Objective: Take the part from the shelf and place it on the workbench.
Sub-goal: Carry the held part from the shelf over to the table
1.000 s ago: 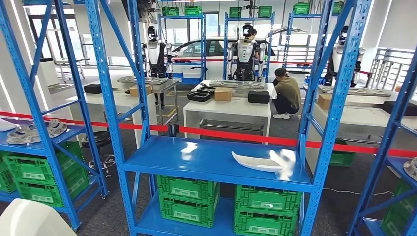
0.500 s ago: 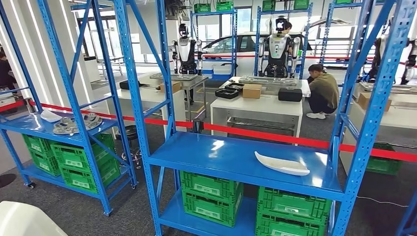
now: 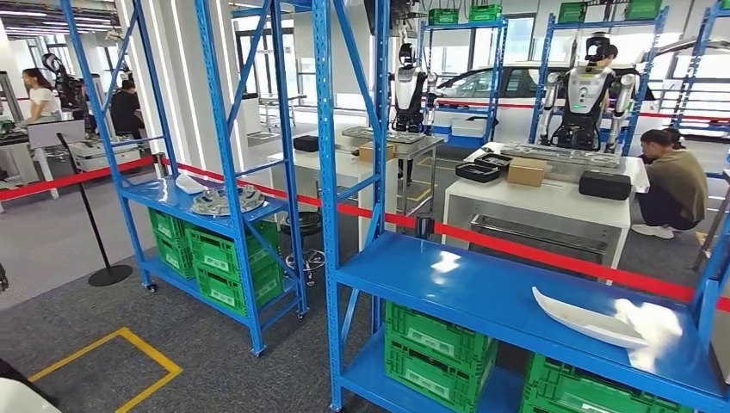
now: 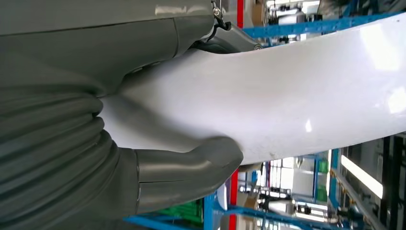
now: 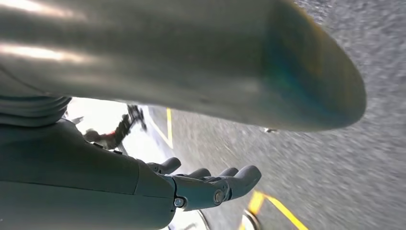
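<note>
My left hand [image 4: 143, 177] grips a long, curved white part [image 4: 297, 96], with the thick thumb pressed against one edge of it. A corner of that white part [image 3: 15, 397] shows at the bottom left of the head view. My right hand [image 5: 210, 184] hangs over the grey floor with its fingers spread and holds nothing. A second white part [image 3: 590, 320] lies on the near blue shelf [image 3: 482, 292], to the right. White workbenches [image 3: 551, 202] stand beyond the red tape.
A second blue rack [image 3: 215, 211] to the left carries grey parts [image 3: 225, 200] and green crates [image 3: 224, 254]. Red barrier tape [image 3: 534, 251] runs behind the racks. A stanchion [image 3: 96, 249] and yellow floor lines [image 3: 129, 366] lie left. People and other robots stand farther back.
The whole picture has shifted to the right, so the camera has turned left. The shelf with the white part now sits at the right edge, and more floor shows on the left.
</note>
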Robot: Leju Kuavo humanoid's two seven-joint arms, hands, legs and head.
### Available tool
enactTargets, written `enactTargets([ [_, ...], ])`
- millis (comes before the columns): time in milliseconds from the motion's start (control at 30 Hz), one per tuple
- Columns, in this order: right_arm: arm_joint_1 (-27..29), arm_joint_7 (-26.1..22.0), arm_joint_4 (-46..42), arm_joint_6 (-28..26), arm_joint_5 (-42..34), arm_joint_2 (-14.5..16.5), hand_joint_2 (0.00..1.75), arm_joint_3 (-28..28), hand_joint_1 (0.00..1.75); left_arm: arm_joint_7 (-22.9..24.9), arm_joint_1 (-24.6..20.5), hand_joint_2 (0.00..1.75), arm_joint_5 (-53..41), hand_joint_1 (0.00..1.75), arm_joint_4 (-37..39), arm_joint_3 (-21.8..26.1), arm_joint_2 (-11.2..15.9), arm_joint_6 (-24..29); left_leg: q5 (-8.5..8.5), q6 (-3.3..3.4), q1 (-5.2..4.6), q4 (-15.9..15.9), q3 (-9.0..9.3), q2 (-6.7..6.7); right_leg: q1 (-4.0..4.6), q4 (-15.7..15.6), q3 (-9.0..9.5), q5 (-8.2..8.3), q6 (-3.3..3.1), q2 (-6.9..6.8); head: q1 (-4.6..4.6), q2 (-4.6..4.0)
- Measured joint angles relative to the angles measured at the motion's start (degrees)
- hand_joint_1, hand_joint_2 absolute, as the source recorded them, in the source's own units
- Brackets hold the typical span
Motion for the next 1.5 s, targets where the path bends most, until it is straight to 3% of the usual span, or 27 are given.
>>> enactTargets([
  [67,0.0,-0.4,0.0,0.2,0.5,0.0,0.0,0.3,0.0,0.2,1.1,1.75,-0.2,1.75,-1.8,0.8,-0.3,0.2,-0.45,-0.86,0.11,1.0,-0.57,-1.57,-0.41,-5.7,2.48,1.99,0.22,2.63,-0.05,0.01],
  [100,0.0,-1.0,0.0,0.3,0.6,0.0,0.0,0.5,0.0,0.3,1.5,1.75,-0.3,1.75,-2.6,1.2,-0.4,0.3,-0.5,-1.25,0.1,1.3,-0.92,-2.27,-0.44,-6.5,2.81,1.87,0.07,3.33,-0.09,0.01],
  [167,-0.2,-1.9,0.0,0.5,0.7,0.0,0.0,0.8,0.0,0.3,2.3,1.75,-0.5,1.75,-3.8,1.8,-0.6,0.3,-0.23,-1.92,0.21,1.1,-1.49,-3.72,-0.29,-6.5,2.89,1.81,-0.79,2.17,-0.18,0.01],
  [200,-0.3,-2.0,0.0,0.6,0.7,0.0,0.0,0.8,0.0,0.3,2.7,1.75,-0.5,1.75,-4.2,2.0,-0.6,0.4,-0.25,-2.17,0.2,1.2,-1.7,-3.4,-0.25,-6.7,3.06,1.89,-1.25,1.43,-0.21,0.0],
  [267,-0.4,-2.1,0.0,0.6,0.7,0.0,0.0,0.9,0.0,0.3,3.2,1.75,-0.5,1.75,-4.8,2.4,-0.6,0.4,-1.92,-2.54,0.05,4.1,-3.08,-0.22,-0.19,-7.0,3.4,2.08,-2.11,-0.22,-0.44,0.0],
  [333,-0.3,-2.2,0.0,0.6,0.7,0.0,0.0,0.9,0.0,0.3,3.3,1.75,-0.5,1.75,-5.2,2.4,-0.7,0.4,-5.49,-2.74,0.0,11.1,-6.47,3.55,0.21,-7.1,3.47,2.05,-2.61,-1.99,-0.62,0.0],
  [400,-0.2,-2.2,0.0,0.7,0.9,0.0,0.0,0.9,0.0,0.4,3.6,1.75,-0.5,1.75,-5.3,2.5,-0.7,0.5,-7.42,-2.73,0.08,17.0,-9.36,4.52,0.57,-7.1,3.49,1.9,-2.83,-3.84,-0.61,0.0],
  [433,-0.2,-2.2,0.0,0.7,1.0,0.0,0.0,1.0,0.0,0.4,3.8,1.75,-0.5,1.75,-5.4,2.6,-0.7,0.6,-6.8,-2.59,0.07,17.0,-9.35,4.63,0.69,-7.1,3.56,1.8,-2.9,-4.69,-0.62,0.0],
  [467,-0.3,-2.2,0.0,0.8,1.2,0.0,0.0,1.1,0.0,0.4,4.1,1.75,-0.5,1.75,-5.6,2.8,-0.8,0.7,-5.28,-2.37,0.01,14.9,-8.22,4.85,0.77,-7.1,3.67,1.69,-2.94,-5.47,-0.62,0.0],
  [533,-0.5,-2.2,0.0,0.9,1.3,0.0,0.0,1.2,0.0,0.4,4.7,1.75,-0.6,1.75,-6.4,3.4,-1.0,0.9,-1.82,-1.61,-0.54,6.9,-4.0,7.08,0.92,-7.1,4.06,1.38,-2.77,-6.79,-0.63,0.0],
  [600,-0.6,-2.2,0.0,0.9,1.3,0.0,0.0,1.3,0.0,0.4,5.2,1.75,-0.7,1.75,-7.3,3.9,-1.3,0.9,-0.45,-0.87,-1.3,1.8,-1.33,9.09,1.02,-7.1,4.37,1.09,-2.29,-7.86,-0.61,0.0],
  [633,-0.6,-2.2,0.0,1.0,1.4,0.0,0.0,1.3,0.0,0.4,5.4,1.75,-0.8,1.75,-7.6,4.1,-1.5,0.9,-0.55,-0.65,-1.6,1.3,-1.19,9.16,1.03,-7.2,4.49,1.01,-2.01,-8.43,-0.58,0.0],
  [700,-0.9,-2.1,0.0,1.2,1.6,0.2,0.0,1.4,0.0,0.7,6.0,1.75,-1.3,1.75,-8.3,4.7,-2.0,0.9,-0.18,-0.21,-1.55,0.7,-1.03,7.64,0.89,-7.4,4.96,0.75,-1.42,-9.42,-0.52,0.01],
  [767,-1.0,-1.9,0.0,1.5,1.9,0.3,0.0,1.6,0.0,0.9,5.9,1.75,-1.9,1.75,-8.7,5.4,-2.6,0.7,0.41,0.47,-1.11,-0.3,-0.4,6.19,0.76,-5.5,4.53,-0.59,-0.85,-7.1,-0.48,0.0],
  [833,-0.9,-2.0,0.0,1.6,2.2,0.3,0.0,1.8,0.0,1.0,5.3,1.75,-2.4,1.75,-8.7,5.9,-3.3,0.5,0.85,0.99,-0.79,-0.7,-0.16,4.78,0.69,0.9,1.38,-3.61,-0.51,-3.03,-0.3,-0.01],
  [900,-0.8,-2.1,0.0,1.6,2.3,0.2,0.0,1.9,0.0,1.1,5.1,1.75,-2.6,1.75,-8.6,6.5,-4.0,0.4,0.95,1.08,-0.64,-0.6,-0.33,3.14,0.63,7.6,-2.49,-5.59,-0.24,-1.56,-0.1,0.0],
  [933,-0.7,-2.1,0.0,1.6,2.4,0.2,0.0,1.9,0.0,1.2,5.1,1.75,-2.7,1.75,-8.5,6.9,-4.4,0.4,0.95,1.02,-0.54,-0.5,-0.36,2.29,0.54,8.4,-3.3,-5.0,-0.1,-1.44,-0.08,0.0],
  [1000,-0.7,-2.0,0.0,1.6,2.5,0.2,0.0,2.1,0.0,1.4,5.1,1.75,-2.8,1.75,-8.5,7.4,-5.0,0.3,0.83,0.62,-0.23,-0.1,-0.42,0.62,0.15,3.5,-1.71,-0.99,0.27,-0.8,-0.04,0.0],
  [1067,-0.8,-2.2,0.0,1.6,2.6,0.2,0.0,2.3,0.0,1.4,5.0,1.75,-2.9,1.75,-8.5,7.9,-5.3,0.3,0.46,-0.19,-0.02,0.8,-0.95,-0.9,-0.41,-3.7,1.21,2.15,0.65,1.61,-0.02,0.0],
  [1133,-0.8,-2.8,0.0,1.6,2.7,0.2,0.0,2.5,0.0,1.4,5.0,1.75,-3.0,1.75,-8.7,8.3,-5.5,0.2,0.26,-1.13,0.03,1.3,-1.77,-2.24,-0.44,-6.5,2.26,2.58,0.33,2.66,-0.09,0.0],
  [1200,-0.9,-3.0,0.0,1.6,2.8,0.2,0.0,2.5,0.0,1.5,5.2,1.75,-3.2,1.75,-8.9,8.9,-5.7,-0.2,0.46,-1.9,0.19,1.2,-2.16,-3.15,-0.23,-6.7,2.33,2.73,-0.68,1.18,-0.16,0.0],
  [1233,-0.9,-2.9,0.0,1.6,2.9,0.3,0.0,2.5,0.0,1.6,5.3,1.75,-3.3,1.75,-9.0,9.3,-5.8,-0.4,0.21,-2.16,0.19,1.5,-2.35,-2.3,-0.22,-6.9,2.42,2.88,-1.15,0.49,-0.24,0.0],
  [1300,-0.9,-2.7,0.0,1.6,2.9,0.3,0.0,2.5,0.0,1.9,5.3,1.75,-3.5,1.75,-9.1,10.1,-5.9,-0.8,-2.06,-2.49,0.13,4.9,-3.82,1.19,-0.2,-7.3,2.55,3.17,-1.97,-1.02,-0.44,0.0],
  [1333,-0.7,-2.7,0.0,1.6,3.0,0.3,0.0,2.5,0.0,2.0,5.3,1.75,-3.6,1.75,-9.2,10.4,-6.0,-1.0,-4.08,-2.64,0.12,8.3,-5.35,3.04,-0.05,-7.4,2.56,3.17,-2.2,-1.83,-0.54,0.0],
  [1400,-0.5,-2.7,0.0,1.6,3.0,0.3,0.0,2.5,0.0,2.3,5.4,1.75,-3.6,1.75,-9.2,10.9,-6.4,-1.3,-7.22,-2.88,0.26,15.0,-8.33,4.32,0.22,-7.4,2.5,3.07,-2.43,-3.57,-0.57,0.0],
  [1467,-0.4,-2.7,0.0,1.6,3.0,0.3,0.0,2.5,0.0,2.6,5.5,1.75,-3.6,1.75,-9.2,11.3,-6.7,-1.6,-6.77,-2.87,0.29,15.8,-8.35,4.62,0.38,-7.4,2.55,2.91,-2.47,-5.21,-0.57,0.0],
  [1500,-0.5,-2.7,0.0,1.6,3.0,0.3,0.0,2.5,0.0,2.8,5.5,1.75,-3.5,1.75,-9.2,11.5,-6.8,-1.7,-5.1,-2.72,0.24,12.9,-6.62,5.1,0.42,-7.4,2.7,2.79,-2.41,-6.01,-0.57,0.0],
])
